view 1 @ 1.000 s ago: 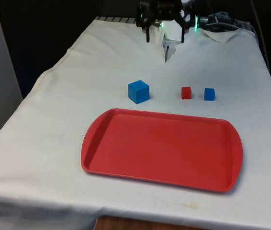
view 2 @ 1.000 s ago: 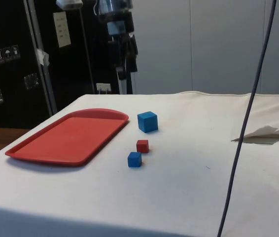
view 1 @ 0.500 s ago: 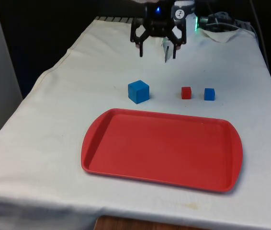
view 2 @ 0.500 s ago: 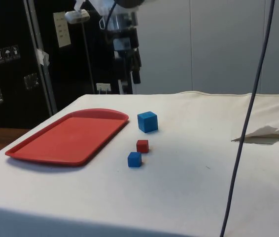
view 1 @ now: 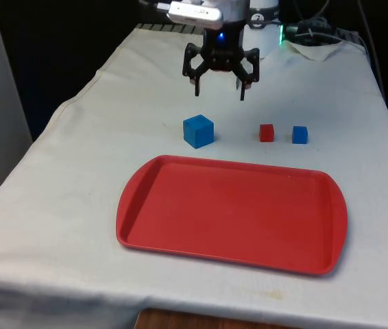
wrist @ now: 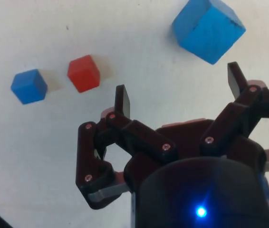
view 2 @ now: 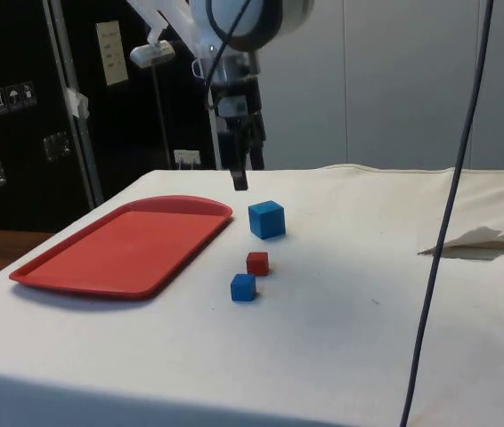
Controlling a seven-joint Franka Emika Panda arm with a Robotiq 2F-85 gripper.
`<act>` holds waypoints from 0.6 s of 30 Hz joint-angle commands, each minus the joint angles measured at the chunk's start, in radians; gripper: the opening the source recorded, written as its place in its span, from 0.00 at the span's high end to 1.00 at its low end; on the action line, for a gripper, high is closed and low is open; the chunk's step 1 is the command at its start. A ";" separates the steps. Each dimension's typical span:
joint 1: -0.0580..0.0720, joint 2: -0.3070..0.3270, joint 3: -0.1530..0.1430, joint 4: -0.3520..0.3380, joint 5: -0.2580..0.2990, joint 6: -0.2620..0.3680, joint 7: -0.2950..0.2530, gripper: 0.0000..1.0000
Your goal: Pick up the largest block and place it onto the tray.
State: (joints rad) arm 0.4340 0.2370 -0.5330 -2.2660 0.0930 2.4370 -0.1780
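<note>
Claw (view 1: 219,91) wide open, holding nothing, hovering near large blue block (view 1: 199,131).

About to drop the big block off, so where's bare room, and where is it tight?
The whole red tray is bare. Cloth is also free at the front view's left of the large blue block. It is crowded where the small red block and small blue block sit close together.

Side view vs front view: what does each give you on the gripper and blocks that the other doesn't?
Side view alone: the gripper hangs above the cloth, higher than the large blue block, nothing held. Front view alone: the fingers stand spread wide, and the gripper sits between the large blue block and red block across the table. Both: three blocks on the cloth, the small blue block included, and the red tray bare.
</note>
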 commanded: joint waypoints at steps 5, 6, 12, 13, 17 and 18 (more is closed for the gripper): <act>-0.001 0.027 0.000 -0.016 0.006 0.054 0.031 0.00; -0.002 0.033 0.001 -0.017 0.007 0.060 0.035 0.00; -0.004 0.069 0.002 -0.019 0.012 0.099 0.067 0.00; -0.005 0.078 0.002 -0.019 0.013 0.110 0.077 0.00; -0.005 0.098 0.002 -0.019 0.011 0.129 0.105 0.00; -0.003 0.097 0.000 -0.015 0.003 0.116 0.105 0.00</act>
State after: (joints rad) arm 0.4310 0.3340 -0.5330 -2.2810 0.0960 2.5530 -0.0730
